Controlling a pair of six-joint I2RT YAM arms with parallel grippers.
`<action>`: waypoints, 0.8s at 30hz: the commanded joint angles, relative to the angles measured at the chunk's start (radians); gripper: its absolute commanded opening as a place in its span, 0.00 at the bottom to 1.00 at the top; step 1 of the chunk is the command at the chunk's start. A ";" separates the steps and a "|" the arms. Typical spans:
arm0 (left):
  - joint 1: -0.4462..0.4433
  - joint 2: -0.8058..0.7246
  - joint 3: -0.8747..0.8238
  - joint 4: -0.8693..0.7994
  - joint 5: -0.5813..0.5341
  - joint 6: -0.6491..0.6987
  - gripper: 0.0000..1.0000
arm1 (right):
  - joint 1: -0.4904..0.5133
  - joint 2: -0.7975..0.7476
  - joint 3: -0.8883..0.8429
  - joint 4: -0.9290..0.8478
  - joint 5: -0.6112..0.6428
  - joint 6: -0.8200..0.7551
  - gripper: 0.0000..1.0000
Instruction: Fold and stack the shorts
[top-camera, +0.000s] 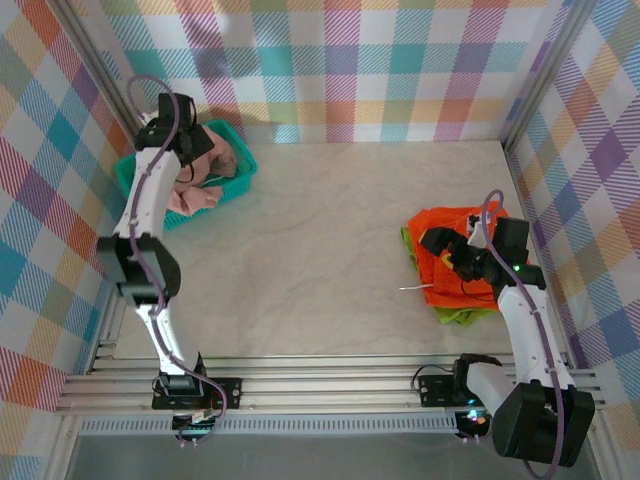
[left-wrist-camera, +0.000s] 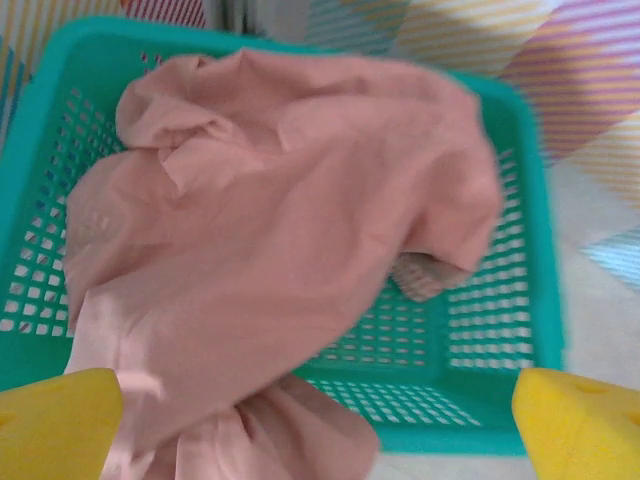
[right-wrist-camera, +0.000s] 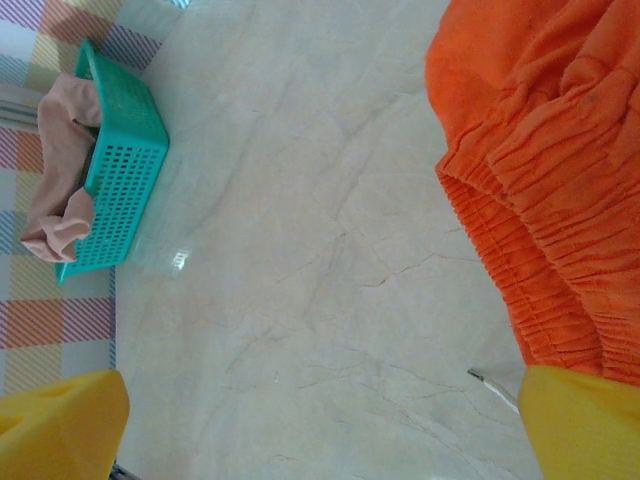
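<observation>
The left tool (left-wrist-camera: 318, 425) is released, its two yellow pads (left-wrist-camera: 55, 425) spread wide with nothing clamped between them. It hovers over the dusty pink cloth shorts (left-wrist-camera: 270, 250), which lie crumpled directly beyond the pads. The shorts fill most of the teal plastic mesh basket (left-wrist-camera: 545, 250), and one loose end spills over the basket's near rim towards the tool. A small patch of open mesh floor shows on the side of the tool's right-hand pad. Past the basket stands the pastel checked wall (top-camera: 350, 60).

The right tool (right-wrist-camera: 322, 425) is also released, with its yellow pads far apart and bare pale marbled counter (top-camera: 320, 250) between them. Just beside one pad lies the bright orange cloth shorts (right-wrist-camera: 540, 150), the gathered elastic waist turned towards the tool. Whether that pad touches the cloth cannot be told. A thin pale string end (right-wrist-camera: 488, 382) lies on the counter close to the same pad.

From above, the orange pair rests on top of the lime green cloth shorts (top-camera: 460, 315), whose edge shows out from under it on the side nearer the arm bases. Well apart from this tool, across the open counter, the basket sits in the far corner with the pink pair in it.
</observation>
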 joint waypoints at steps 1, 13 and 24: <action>0.033 0.158 0.156 -0.144 -0.029 0.059 1.00 | 0.006 -0.016 0.036 -0.003 -0.039 0.008 0.99; 0.046 0.490 0.391 -0.179 0.036 0.082 0.57 | 0.011 0.000 0.009 0.006 -0.050 -0.010 1.00; 0.046 0.169 0.398 -0.108 0.177 0.073 0.00 | 0.028 -0.046 -0.042 0.109 -0.039 -0.012 0.99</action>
